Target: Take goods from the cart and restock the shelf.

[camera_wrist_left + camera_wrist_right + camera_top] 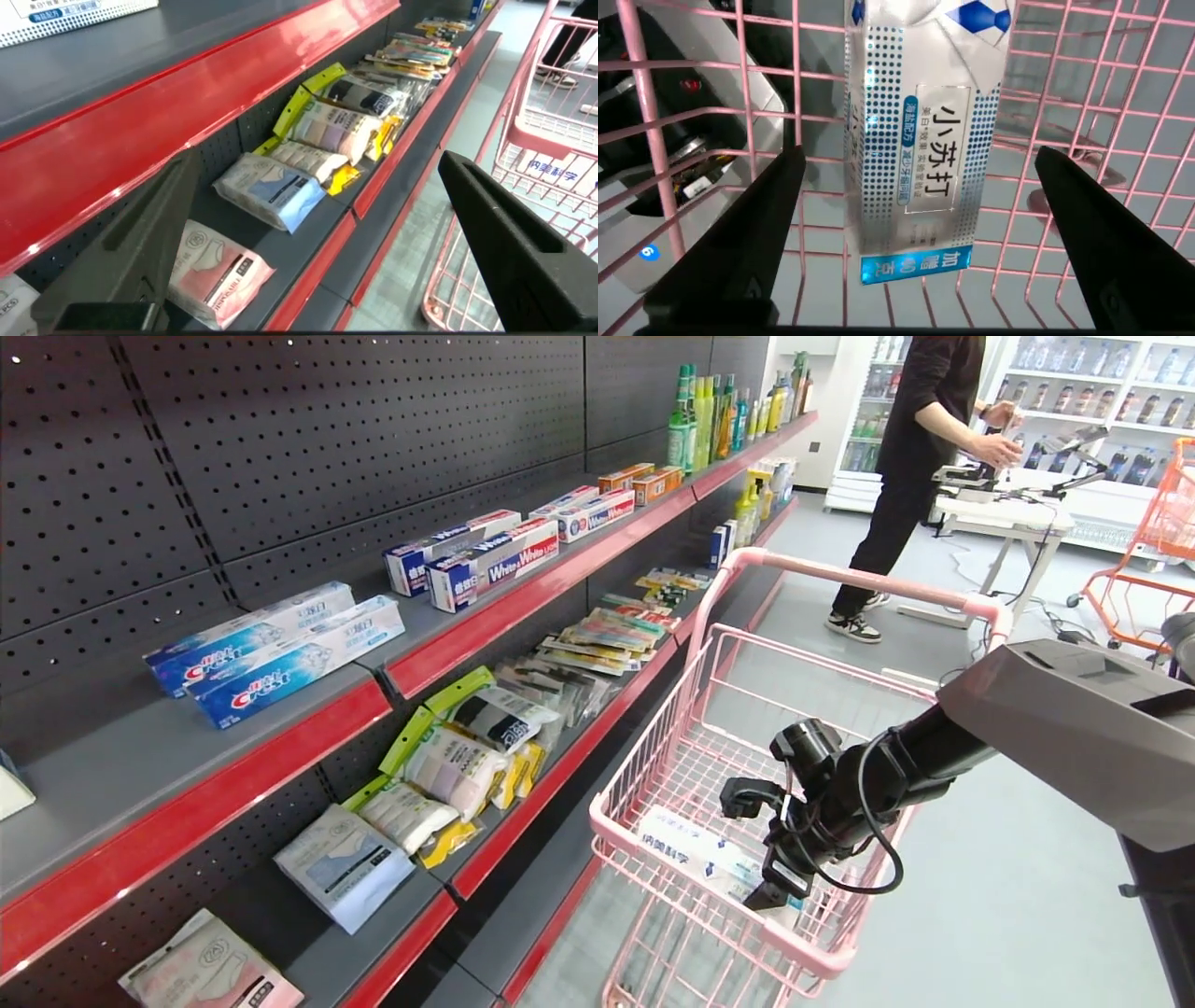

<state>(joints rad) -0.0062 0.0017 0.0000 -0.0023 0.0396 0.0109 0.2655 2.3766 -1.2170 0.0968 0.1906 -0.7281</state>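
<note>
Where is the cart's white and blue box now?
In the head view, right of the shelf, the white and blue box lies on the wire floor of the pink cart, beneath the right gripper, jaws open.

head camera looks down over shelf (523, 602) and cart (840, 576); left wrist views the shelf close, right wrist the cart.

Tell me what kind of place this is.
Probably a shop aisle, or a mock-up of one: red-edged shelves stocked with toothpaste boxes, a pink shopping cart, and drink coolers behind.
</note>
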